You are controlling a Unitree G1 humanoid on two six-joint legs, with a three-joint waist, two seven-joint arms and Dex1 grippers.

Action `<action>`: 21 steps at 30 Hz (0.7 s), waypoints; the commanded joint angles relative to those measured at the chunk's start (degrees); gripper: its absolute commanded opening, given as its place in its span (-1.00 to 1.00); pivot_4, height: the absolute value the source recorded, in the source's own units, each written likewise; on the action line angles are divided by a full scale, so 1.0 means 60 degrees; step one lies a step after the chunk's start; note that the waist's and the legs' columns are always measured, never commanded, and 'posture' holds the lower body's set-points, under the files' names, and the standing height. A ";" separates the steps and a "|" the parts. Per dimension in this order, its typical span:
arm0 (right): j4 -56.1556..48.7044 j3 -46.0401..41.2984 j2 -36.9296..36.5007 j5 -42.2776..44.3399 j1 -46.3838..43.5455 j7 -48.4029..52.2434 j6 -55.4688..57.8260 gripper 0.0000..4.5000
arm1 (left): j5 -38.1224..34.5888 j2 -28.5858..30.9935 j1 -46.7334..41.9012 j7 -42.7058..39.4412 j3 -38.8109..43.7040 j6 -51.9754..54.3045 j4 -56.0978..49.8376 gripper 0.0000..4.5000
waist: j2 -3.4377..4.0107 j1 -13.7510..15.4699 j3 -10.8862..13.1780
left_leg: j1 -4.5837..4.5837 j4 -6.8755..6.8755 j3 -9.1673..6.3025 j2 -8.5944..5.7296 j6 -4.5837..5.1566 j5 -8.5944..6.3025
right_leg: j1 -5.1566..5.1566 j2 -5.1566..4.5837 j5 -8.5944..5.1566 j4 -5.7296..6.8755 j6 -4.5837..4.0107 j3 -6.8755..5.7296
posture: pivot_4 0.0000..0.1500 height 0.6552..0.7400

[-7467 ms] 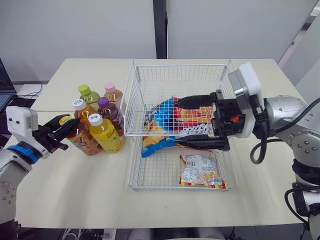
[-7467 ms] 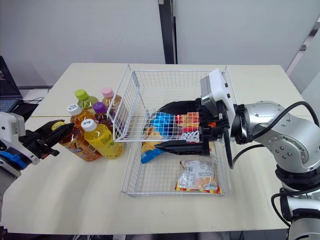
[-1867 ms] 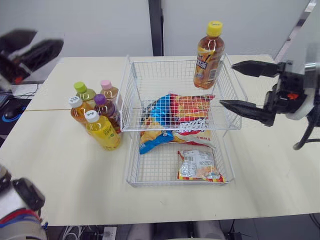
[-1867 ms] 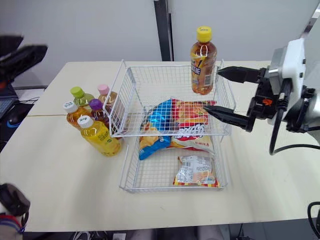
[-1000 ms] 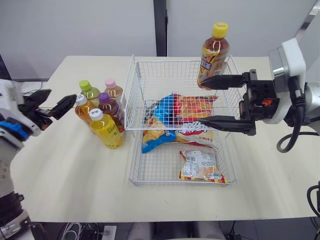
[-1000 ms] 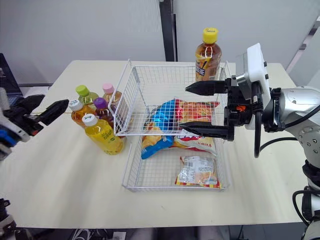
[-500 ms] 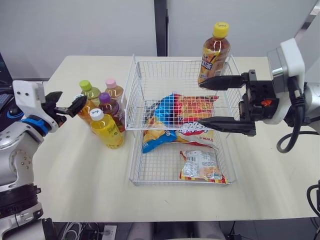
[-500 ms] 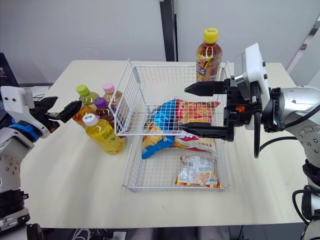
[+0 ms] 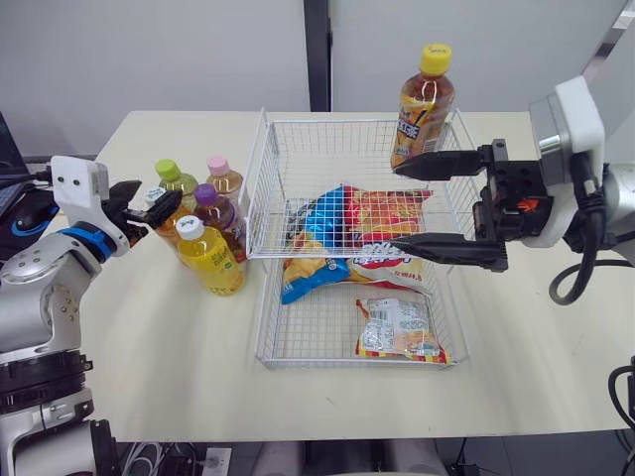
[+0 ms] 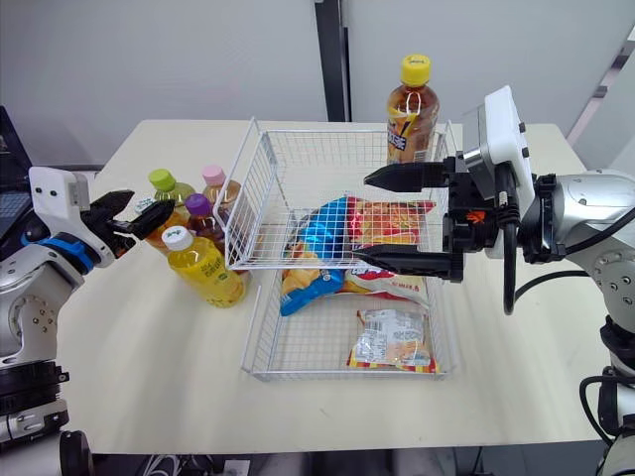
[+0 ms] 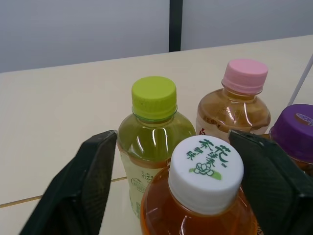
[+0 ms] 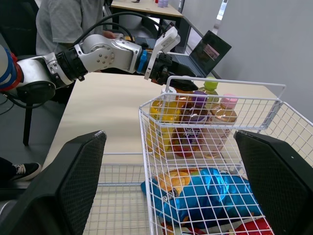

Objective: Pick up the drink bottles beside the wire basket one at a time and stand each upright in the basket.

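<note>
Five drink bottles stand upright in a tight cluster on the table (image 9: pixel 149 347) beside the wire basket (image 9: pixel 347 121), and your left gripper (image 9: pixel 159 194) is at that cluster with its jaws open, gripping nothing. Between its fingers (image 11: pixel 83 186) sits the printed white cap of an amber tea bottle (image 11: pixel 205 169), with a gap showing only on the left side of the cap. Just past the fingertips you have the lime-capped green tea bottle (image 11: pixel 153 122), and beside that, also beyond the tips, the pink-capped bottle (image 11: pixel 239 98). Outside the finger nearer the basket is the purple-capped bottle (image 11: pixel 296 127), close against the one between the jaws. The yellow bottle with a white cap (image 9: pixel 210 260) stands on the near side of the cluster, just outside that same finger, close to the basket's wall. Your right gripper (image 9: pixel 395 206) reaches over the basket with its jaws spread wide and nothing held. Its two fingertips point toward the bottle cluster. Beneath the gap between them lie a blue snack bag (image 9: pixel 317 248) and a red chip bag (image 9: pixel 382 223), and a small snack packet (image 9: pixel 397 332) lies flat on the basket floor outside the nearer finger. One yellow-capped amber bottle (image 9: pixel 425 99) stands upright at the basket's far right corner, just beyond the farther finger and apart from it.
</note>
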 commanded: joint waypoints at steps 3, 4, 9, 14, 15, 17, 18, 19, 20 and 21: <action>-0.0142 -0.0292 0.0009 0.0179 -0.0313 -0.0070 -0.0054 1.00 | -0.0058 0.0180 -0.0106 -0.0036 0.0016 -0.0051 -0.0154 -0.22 | 0.0000 -0.0006 0.0000 | 0.0000 0.0000 0.0000 0.0000 0.0000 0.0000 | 0.0000 0.0000 0.0000 0.0000 0.0000 0.0000 | 1.00 1.00; -0.0143 -0.0299 0.0013 0.0182 -0.0310 -0.0077 -0.0054 1.00 | -0.0069 0.0175 -0.0073 -0.0034 0.0024 -0.0038 -0.0180 -0.35 | 0.0000 -0.0004 0.0000 | 0.0000 0.0000 0.0000 0.0000 0.0000 0.0000 | 0.0000 0.0000 0.0000 0.0000 0.0000 0.0000 | 1.00 1.00; -0.0157 -0.0346 0.0046 0.0195 -0.0300 -0.0151 -0.0060 1.00 | -0.0436 0.0260 0.0183 0.0046 0.0418 0.0293 -0.0616 -0.39 | 0.0000 -0.0010 0.0000 | 0.0001 -0.0001 0.0000 0.0001 0.0000 0.0000 | 0.0000 0.0000 0.0000 -0.0001 0.0000 0.0001 | 1.00 1.00; -0.0162 -0.0417 0.0071 0.0265 -0.0291 -0.0264 -0.0048 1.00 | -0.1192 0.0782 0.0463 0.0056 0.1250 0.1245 -0.1852 -0.39 | -0.0006 -0.0020 0.0004 | -0.0008 -0.0004 0.0000 0.0004 0.0000 0.0000 | -0.0012 0.0000 0.0000 -0.0004 0.0000 0.0004 | 1.00 1.00; -0.0169 -0.0434 0.0063 0.0287 -0.0271 -0.0282 -0.0053 1.00 | -0.1373 0.0929 0.0499 0.0052 0.1443 0.1487 -0.2107 -0.39 | -0.0014 -0.0017 0.0009 | -0.0009 -0.0004 -0.0001 0.0003 0.0000 0.0000 | -0.0014 0.0000 0.0000 -0.0004 0.0000 0.0003 | 1.00 1.00; -0.0156 -0.0439 0.0051 0.0296 -0.0246 -0.0282 -0.0079 1.00 | -0.1742 0.1321 0.0510 -0.0053 0.1790 0.1974 -0.2508 -0.39 | -0.0024 -0.0010 0.0015 | -0.0017 -0.0005 -0.0011 0.0004 0.0000 0.0000 | -0.0017 0.0000 0.0000 -0.0007 0.0000 0.0004 | 1.00 1.00; -0.0145 -0.0434 0.0048 0.0295 -0.0236 -0.0280 -0.0095 1.00 | -0.1885 0.1495 0.0493 -0.0102 0.1909 0.2160 -0.2600 -0.39 | -0.0026 -0.0009 0.0016 | -0.0019 -0.0004 -0.0016 0.0004 0.0000 0.0000 | -0.0017 0.0000 0.0000 -0.0008 0.0000 0.0004 | 1.00 1.00; -0.0126 -0.0421 0.0050 0.0284 -0.0235 -0.0271 -0.0114 1.00 | -0.2031 0.1744 0.0453 -0.0202 0.2044 0.2341 -0.2652 -0.39 | -0.0026 -0.0009 0.0016 | -0.0019 -0.0004 -0.0016 0.0004 0.0000 0.0000 | -0.0017 0.0000 0.0000 -0.0010 0.0000 0.0003 | 1.00 1.00; -0.0108 -0.0405 0.0053 0.0267 -0.0238 -0.0255 -0.0135 1.00 | -0.2133 0.2024 0.0451 -0.0337 0.2164 0.2474 -0.2681 -0.39 | -0.0027 -0.0008 0.0016 | -0.0019 -0.0005 -0.0013 0.0003 0.0000 0.0000 | -0.0016 0.0000 0.0000 -0.0011 0.0000 0.0003 | 1.00 1.00; -0.0078 -0.0385 0.0063 0.0243 -0.0250 -0.0232 -0.0160 1.00 | -0.2273 0.2408 0.0412 -0.0537 0.2322 0.2662 -0.2648 -0.39 | -0.0027 -0.0009 0.0016 | -0.0019 -0.0007 -0.0013 0.0003 0.0000 0.0000 | -0.0016 0.0000 0.0000 -0.0016 0.0000 0.0002 | 1.00 1.00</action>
